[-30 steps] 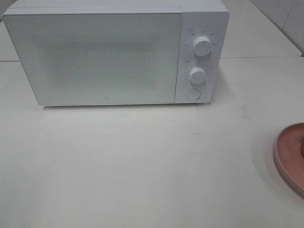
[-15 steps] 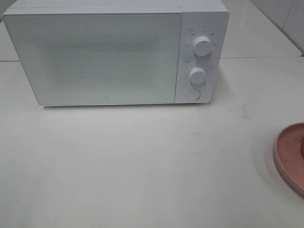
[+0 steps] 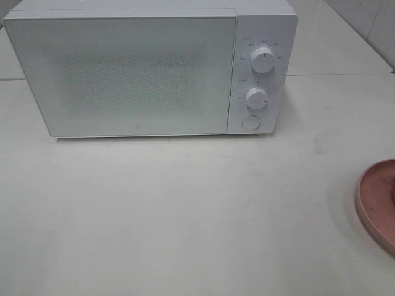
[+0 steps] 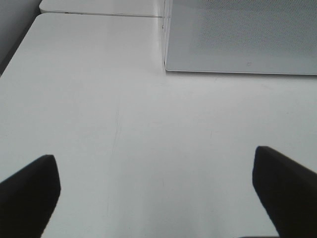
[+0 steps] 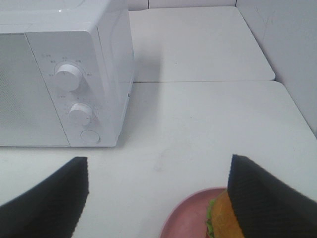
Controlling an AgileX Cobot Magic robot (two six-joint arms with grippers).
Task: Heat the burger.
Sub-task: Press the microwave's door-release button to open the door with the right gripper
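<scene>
Below the right claw (image 5: 158,162), close under one of its two dark fingers, the burger (image 5: 222,219) lies on a pink plate (image 5: 184,220). That finger hides part of the bun, so only an orange-brown side and a little green lettuce can be seen. The right claw is released, its fingers wide apart, with nothing between them and no contact with the burger. Ahead of this claw and off to one side stands the white microwave (image 5: 64,74) with its door closed, and its two round knobs (image 5: 68,78) and a round button (image 5: 90,136) face the claw. The left claw (image 4: 154,158) is also released and empty, hanging over the bare white table (image 4: 124,124). Ahead of it is the lower corner of the microwave door (image 4: 237,34), well apart from its fingers.
</scene>
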